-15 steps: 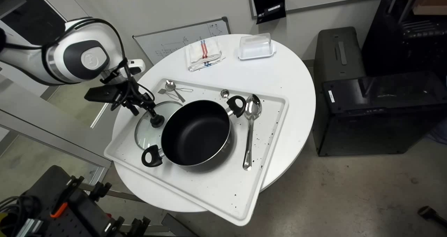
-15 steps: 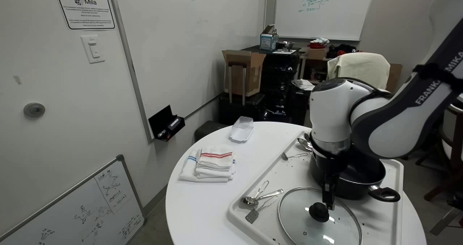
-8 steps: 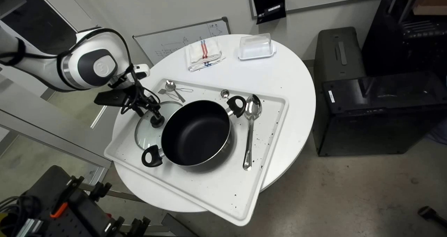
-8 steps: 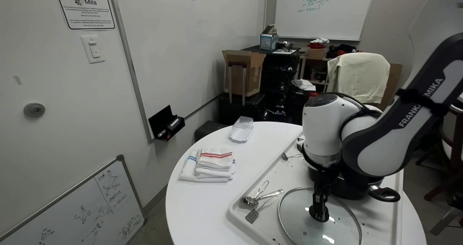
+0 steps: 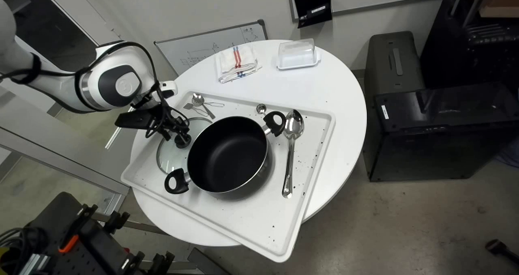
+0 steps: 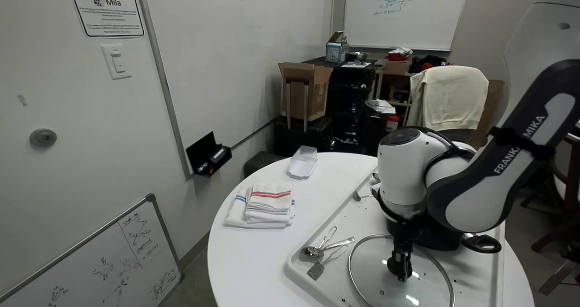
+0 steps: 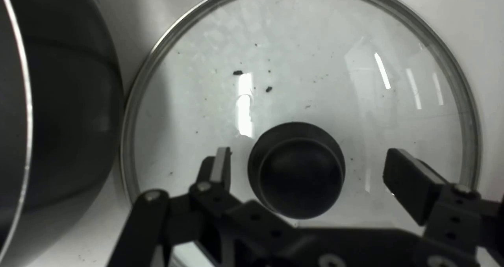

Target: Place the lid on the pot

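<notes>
Moved the arm (image 5: 121,84) slightly lower in both exterior views since the earlier frame, bringing the gripper (image 7: 315,174) down over the knob (image 7: 299,176) of the lid (image 7: 315,82). Left the lid and the pot (image 5: 229,155) in the same spots. Holding the fingers (image 7: 411,184) spread in the wrist view, on either side of the knob and clear of it, with the wider gap at right.

Can see the lid flat on the white tray (image 5: 259,230), filling most of the wrist view, with dark specks on or under the glass. Find the lid (image 6: 376,271) at the lower right in an exterior view.

Have the pot upright just beside the lid, near the middle of an exterior view, with a loop handle (image 5: 181,181) at lower left and another at upper right. See the pot's wall also at the left edge of the wrist view; cannot tell about contact between pot and lid.

Have a big spoon (image 5: 290,153) right of the pot, a small spoon (image 5: 261,108) near the upper handle, and small utensils (image 5: 198,99) at the tray's upper left. See folded towels (image 5: 237,62) and a clear-topped dish (image 5: 298,54) on the upper part of the table (image 5: 336,92).
</notes>
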